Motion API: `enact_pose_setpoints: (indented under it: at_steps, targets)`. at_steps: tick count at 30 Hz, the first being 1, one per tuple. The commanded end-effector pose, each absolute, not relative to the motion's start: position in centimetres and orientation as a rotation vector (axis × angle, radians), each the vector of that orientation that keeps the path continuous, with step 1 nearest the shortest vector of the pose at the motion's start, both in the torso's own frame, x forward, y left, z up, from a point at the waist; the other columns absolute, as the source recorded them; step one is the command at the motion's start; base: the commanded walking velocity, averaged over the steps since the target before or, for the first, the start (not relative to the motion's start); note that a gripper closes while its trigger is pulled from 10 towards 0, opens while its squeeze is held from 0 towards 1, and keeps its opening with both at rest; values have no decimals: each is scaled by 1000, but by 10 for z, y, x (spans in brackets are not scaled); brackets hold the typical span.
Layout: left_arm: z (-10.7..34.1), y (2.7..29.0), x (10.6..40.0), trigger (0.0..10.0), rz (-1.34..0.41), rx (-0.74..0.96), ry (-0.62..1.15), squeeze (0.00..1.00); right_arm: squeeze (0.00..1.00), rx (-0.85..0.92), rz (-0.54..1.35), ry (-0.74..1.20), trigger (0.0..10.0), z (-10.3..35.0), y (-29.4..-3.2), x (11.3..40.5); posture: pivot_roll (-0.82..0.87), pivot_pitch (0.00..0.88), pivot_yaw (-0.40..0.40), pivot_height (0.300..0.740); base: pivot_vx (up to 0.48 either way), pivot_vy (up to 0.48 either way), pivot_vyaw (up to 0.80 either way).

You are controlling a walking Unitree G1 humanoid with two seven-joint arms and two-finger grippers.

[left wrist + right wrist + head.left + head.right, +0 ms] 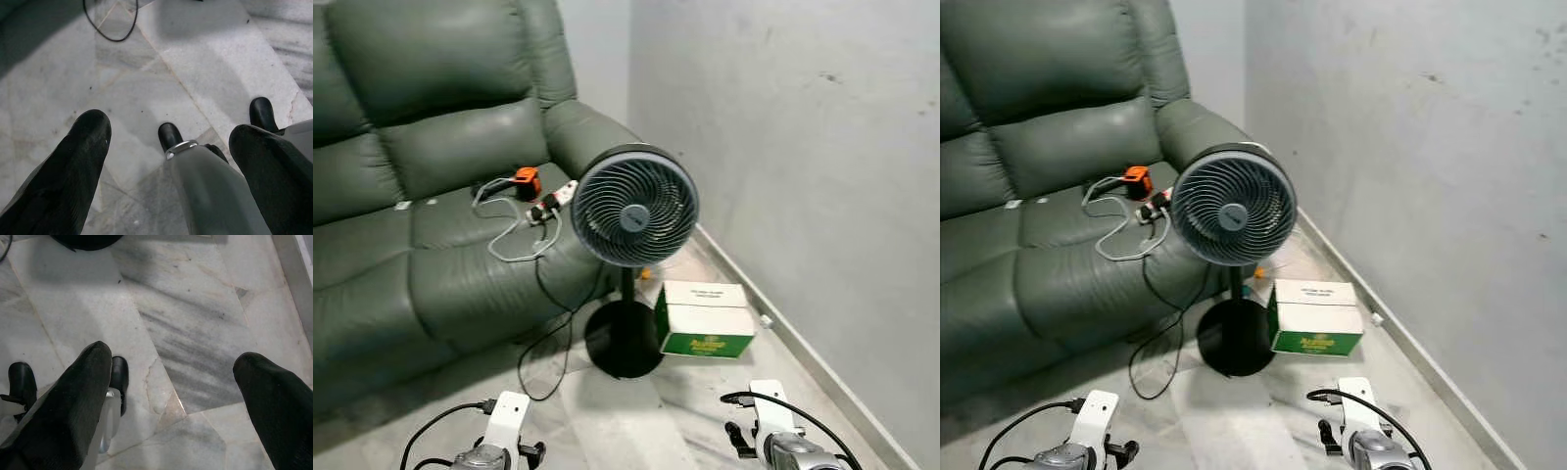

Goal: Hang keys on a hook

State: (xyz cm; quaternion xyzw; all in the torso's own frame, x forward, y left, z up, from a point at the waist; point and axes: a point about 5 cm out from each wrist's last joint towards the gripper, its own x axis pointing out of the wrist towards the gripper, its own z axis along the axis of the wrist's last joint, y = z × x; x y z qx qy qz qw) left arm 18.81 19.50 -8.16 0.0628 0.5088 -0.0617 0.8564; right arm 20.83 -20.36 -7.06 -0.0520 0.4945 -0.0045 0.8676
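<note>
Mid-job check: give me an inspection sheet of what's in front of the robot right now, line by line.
Surface: pale marble floor, bare where the arms hang.
Job's things: nothing seen.
Clutter: black pedestal fan; green-and-white box beside its base.
Grippers: left gripper open, nothing held; right gripper open, nothing held; both point at the floor.
Cables: power strip, orange plug and white cords on the sofa seat; black cord down to the floor.
Surroundings: green leather sofa, grey wall.
</note>
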Motion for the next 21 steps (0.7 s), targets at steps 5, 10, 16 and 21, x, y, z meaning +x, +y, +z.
enact_pose_setpoints:
  at_steps: [5,10,16,21]
  targets:
    - [-81,198,189,10000,-117,140,1069,0,0,-135,14,1031,10000,-69,-203,211,6,0,-11,740,0,0,-413]
    - [-80,199,190,10000,-118,149,1068,0,0,-153,33,1028,10000,-69,-202,212,6,0,-11,740,0,0,0]
    - [-80,199,191,10000,-107,154,1060,0,0,-213,84,1018,10000,-67,-203,215,6,0,-22,740,0,0,0]
    - [-80,199,191,10000,-104,153,1059,0,0,-251,109,1022,10000,-66,-203,216,9,0,-26,740,0,0,0]
